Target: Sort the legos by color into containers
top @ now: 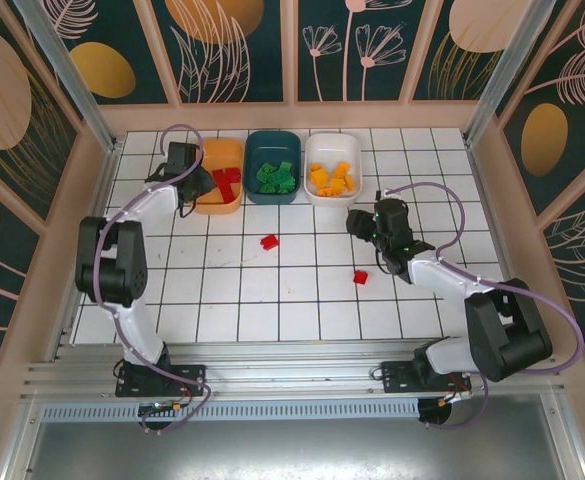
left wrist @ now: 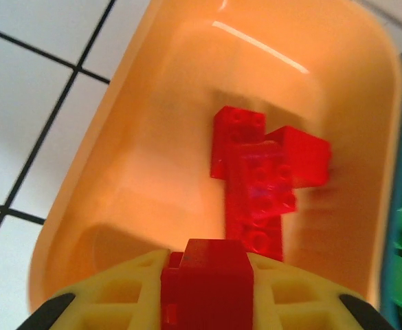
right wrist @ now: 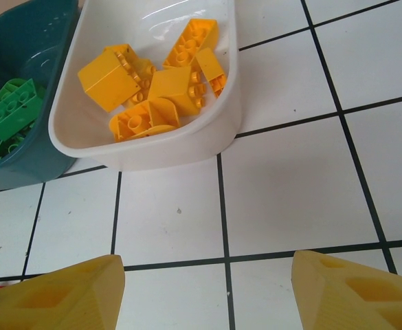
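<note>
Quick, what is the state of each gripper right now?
Left gripper: closed on a red lego, above the orange container.
Right gripper: open, holding nothing.

Lab test booth (aluminium frame (top: 292,378), printed wall panels (top: 222,50))

Left hand (top: 200,186), well left of the white tub (right wrist: 173,148), clamps a red brick (left wrist: 207,282); right hand (top: 359,222) near it, fingers spread.

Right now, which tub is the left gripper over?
The orange tub, leftmost of the three, with red bricks inside. The left gripper hangs over it, shut on one more red brick.
</note>
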You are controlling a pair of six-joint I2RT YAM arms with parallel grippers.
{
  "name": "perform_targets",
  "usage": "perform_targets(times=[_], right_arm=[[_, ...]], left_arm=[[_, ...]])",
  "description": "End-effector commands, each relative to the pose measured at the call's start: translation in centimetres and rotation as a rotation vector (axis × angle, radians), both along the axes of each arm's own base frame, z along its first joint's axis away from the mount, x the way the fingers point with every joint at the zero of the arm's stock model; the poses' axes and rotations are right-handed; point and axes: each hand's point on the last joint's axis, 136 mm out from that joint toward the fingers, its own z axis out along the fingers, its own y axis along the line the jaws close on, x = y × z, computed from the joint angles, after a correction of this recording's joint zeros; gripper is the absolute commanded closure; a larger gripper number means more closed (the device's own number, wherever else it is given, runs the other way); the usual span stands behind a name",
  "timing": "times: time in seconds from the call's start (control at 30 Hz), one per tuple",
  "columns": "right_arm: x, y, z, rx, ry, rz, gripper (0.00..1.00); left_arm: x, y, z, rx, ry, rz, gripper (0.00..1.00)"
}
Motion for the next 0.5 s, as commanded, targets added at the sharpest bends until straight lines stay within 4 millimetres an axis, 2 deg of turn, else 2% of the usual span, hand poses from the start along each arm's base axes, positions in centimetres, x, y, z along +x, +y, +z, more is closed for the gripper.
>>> perform_targets(times=[0.0, 0.1, 0.2, 0.23, 0.33, 0.47], right_arm=[[0.3, 0.0, 0.3, 0.027, -0.024, -0.006, 0.34], [0.2, 0.1, 0.3, 0.026, -0.023, -0.004, 0.34], [0.2, 0.1, 0.3, 0.027, -0.023, -0.004, 0.33], [0.2, 0.1, 0.3, 0.026, -0.021, -0.004, 0.33], [0.2, 0.1, 0.3, 0.029, -0.022, -0.001, 0.33], [0.2, 0.2, 0.2, 0.030, -0.018, 0.001, 0.33]], left_arm=[[1.5, -0.7, 0.0, -0.049, 0.003, -0.015, 0.86], [2.1, -0.7, -0.4, -0.046, 0.010, -0.013, 0.78], [2.4, -1.1, 0.6, -0.064, -0.011, -0.027, 0.56], [2.5, -1.3, 1.3, -0.074, -0.027, -0.038, 0.47], [2.5, -2.2, 4.1, -0.115, -0.083, -0.082, 0.30], [1.3, -3.8, 8.3, -0.154, -0.166, -0.142, 0.23]])
